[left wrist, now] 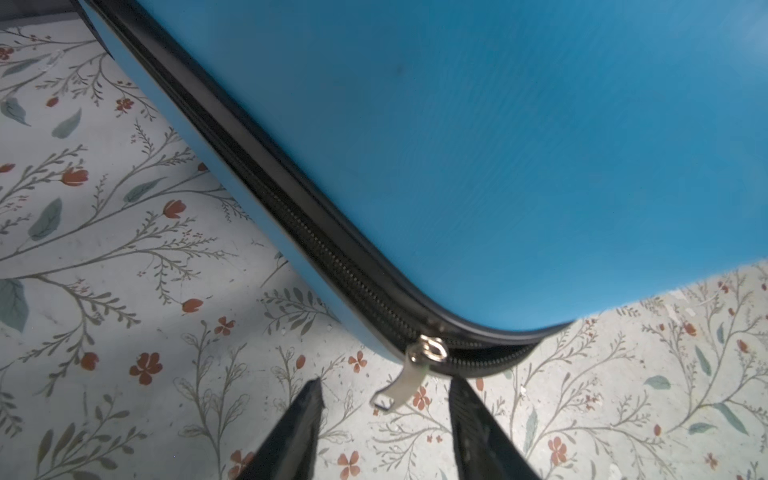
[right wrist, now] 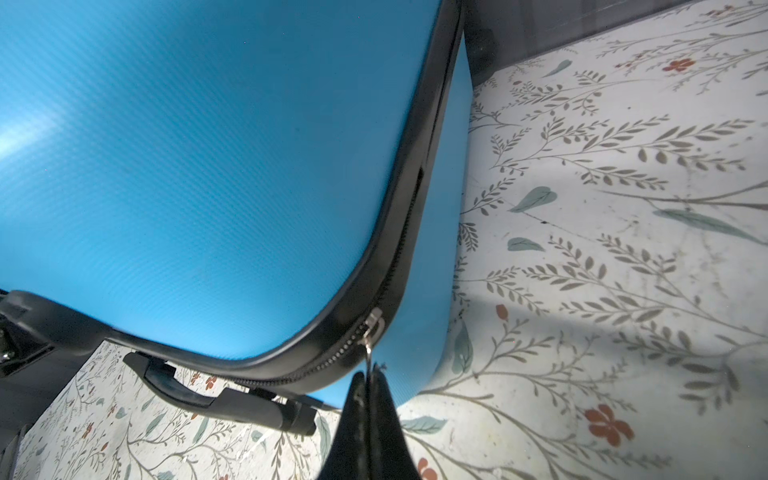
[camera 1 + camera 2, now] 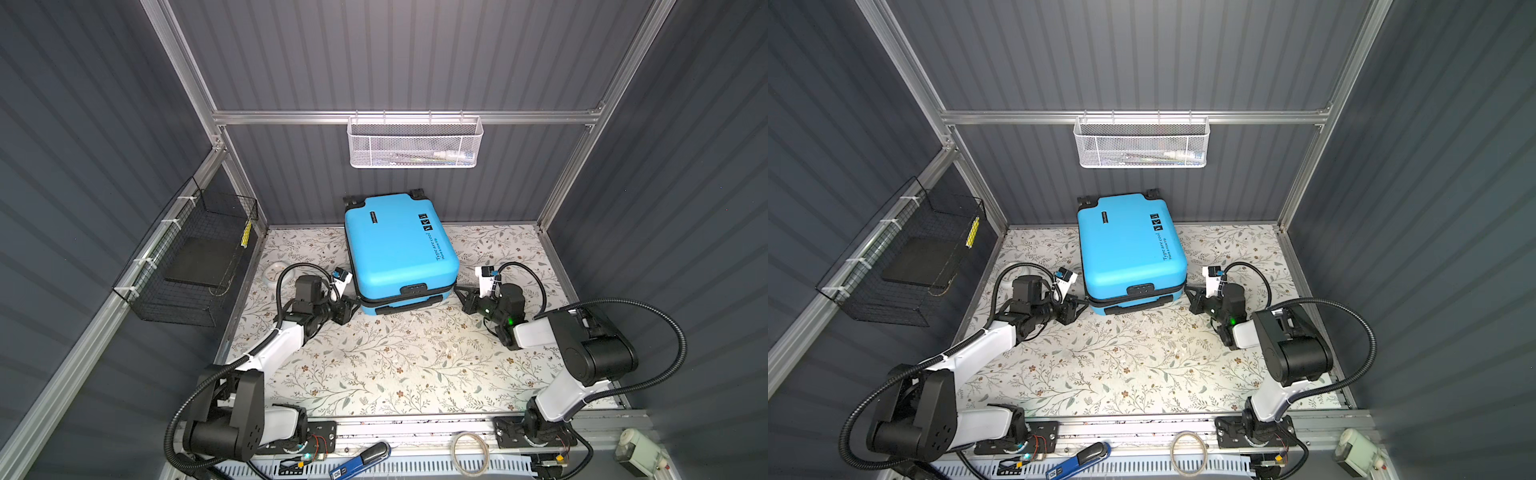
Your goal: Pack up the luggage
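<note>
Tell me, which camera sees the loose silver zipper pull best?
Left wrist view: the loose zipper pull hangs big and sharp at the luggage corner, inside the open left hand. Both top views: too tiny to see. Right wrist view: only a second zipper pull, pinched by the right hand.

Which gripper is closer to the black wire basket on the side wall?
Left. The left gripper is at the luggage's front corner on the black wire basket's side. The right gripper is across the luggage at the other front corner, shut on a zipper pull.
</note>
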`<state>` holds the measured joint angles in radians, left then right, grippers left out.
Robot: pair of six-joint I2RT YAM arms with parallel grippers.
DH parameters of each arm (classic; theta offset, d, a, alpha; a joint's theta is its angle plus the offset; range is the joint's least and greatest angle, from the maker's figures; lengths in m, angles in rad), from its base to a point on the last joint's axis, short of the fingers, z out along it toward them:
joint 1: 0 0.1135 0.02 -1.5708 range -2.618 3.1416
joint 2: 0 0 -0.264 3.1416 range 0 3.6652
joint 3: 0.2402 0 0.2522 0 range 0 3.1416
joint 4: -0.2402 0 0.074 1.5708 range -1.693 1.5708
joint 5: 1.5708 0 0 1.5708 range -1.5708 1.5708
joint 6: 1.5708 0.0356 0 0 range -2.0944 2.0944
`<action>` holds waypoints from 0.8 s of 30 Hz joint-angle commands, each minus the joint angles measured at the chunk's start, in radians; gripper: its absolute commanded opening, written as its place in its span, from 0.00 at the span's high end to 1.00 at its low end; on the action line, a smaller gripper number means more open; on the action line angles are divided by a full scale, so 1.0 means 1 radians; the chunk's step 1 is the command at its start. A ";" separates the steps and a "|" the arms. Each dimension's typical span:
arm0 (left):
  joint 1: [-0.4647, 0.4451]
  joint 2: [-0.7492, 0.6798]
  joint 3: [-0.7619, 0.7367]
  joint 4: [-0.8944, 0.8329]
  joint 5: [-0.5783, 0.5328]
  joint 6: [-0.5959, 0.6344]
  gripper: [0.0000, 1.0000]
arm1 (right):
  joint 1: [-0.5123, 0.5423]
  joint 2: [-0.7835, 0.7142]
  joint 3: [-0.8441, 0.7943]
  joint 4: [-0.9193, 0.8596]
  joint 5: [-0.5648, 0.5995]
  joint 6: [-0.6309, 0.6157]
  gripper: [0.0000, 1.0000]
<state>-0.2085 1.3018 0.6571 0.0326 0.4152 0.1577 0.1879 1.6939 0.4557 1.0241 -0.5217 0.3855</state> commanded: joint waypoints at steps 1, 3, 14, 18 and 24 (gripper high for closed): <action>-0.003 -0.007 0.021 0.003 0.023 0.042 0.55 | 0.004 -0.007 0.006 -0.003 -0.015 -0.007 1.00; -0.004 0.011 0.031 -0.011 0.037 0.045 0.55 | 0.004 -0.005 0.006 -0.003 -0.015 -0.007 1.00; -0.003 0.066 0.027 -0.042 0.071 0.060 0.42 | 0.004 -0.010 0.006 -0.012 -0.011 -0.013 1.00; -0.004 0.075 0.034 -0.045 0.088 0.063 0.49 | 0.004 -0.006 0.007 -0.012 -0.011 -0.013 1.00; -0.003 0.121 0.073 -0.081 0.122 0.070 0.60 | 0.004 -0.005 0.009 -0.013 -0.009 -0.014 1.00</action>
<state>-0.2077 1.3796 0.7059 0.0059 0.5255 0.2092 0.1886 1.6939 0.4568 1.0225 -0.5224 0.3847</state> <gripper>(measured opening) 0.398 0.048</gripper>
